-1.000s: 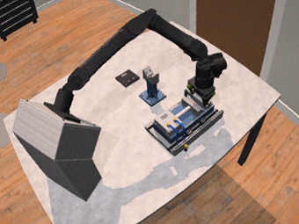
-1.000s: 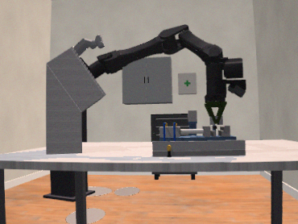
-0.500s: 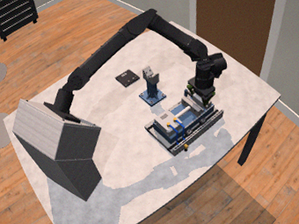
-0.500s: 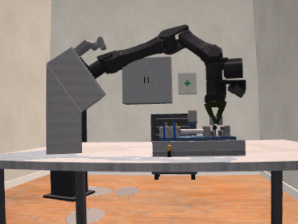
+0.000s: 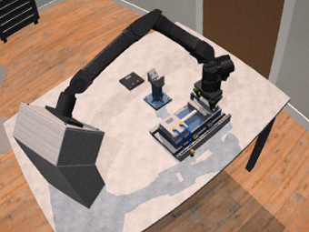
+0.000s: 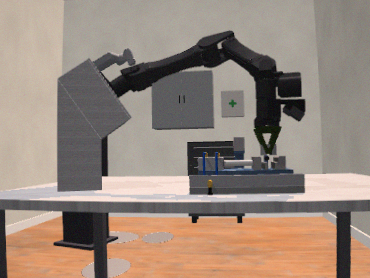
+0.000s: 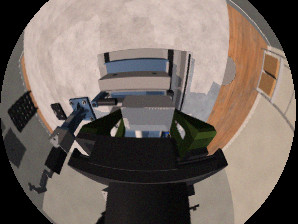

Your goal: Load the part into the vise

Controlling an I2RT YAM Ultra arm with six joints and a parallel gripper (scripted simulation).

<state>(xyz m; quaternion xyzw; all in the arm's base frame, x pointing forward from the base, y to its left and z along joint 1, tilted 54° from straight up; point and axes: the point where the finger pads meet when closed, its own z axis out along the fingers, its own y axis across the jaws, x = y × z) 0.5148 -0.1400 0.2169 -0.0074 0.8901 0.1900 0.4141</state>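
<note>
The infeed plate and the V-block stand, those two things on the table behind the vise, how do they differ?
The infeed plate is a flat, dark square lying low on the table; the V-block is grey and stands raised on a blue base. Both look unoccupied, since the gripper holds the part over the vise.

Three cameras: one high, one level with the table, one on the wrist.

The top view looks steeply down from afar on the whole pale round-cornered table point(image 5: 267, 92); the exterior view faces the grey-and-blue vise point(image 6: 247, 182) side-on from table height, at middle distance; the fisheye wrist view peers down close past the green-fingered gripper point(image 7: 148, 129); all three share the vise.
</note>
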